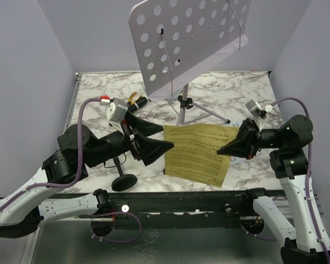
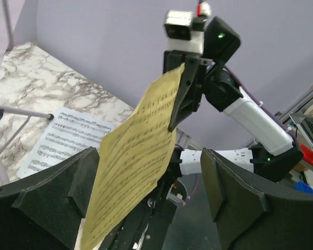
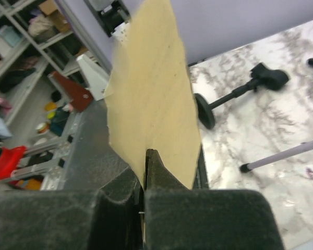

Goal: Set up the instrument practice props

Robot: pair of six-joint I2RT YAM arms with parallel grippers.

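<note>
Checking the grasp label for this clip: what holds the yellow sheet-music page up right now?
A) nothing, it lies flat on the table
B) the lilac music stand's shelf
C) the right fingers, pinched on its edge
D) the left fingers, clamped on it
C: the right fingers are shut on the edge of the yellow sheet-music page, while the left fingers stand open.

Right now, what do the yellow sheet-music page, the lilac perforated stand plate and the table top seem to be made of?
The yellow sheet-music page: likely thin matte paper; it bends softly, staves printed on it.
The lilac perforated stand plate: probably painted sheet metal, satin; thin, flat, punched round holes.
The table top: white with grey veins, marble or perhaps printed laminate.
</note>
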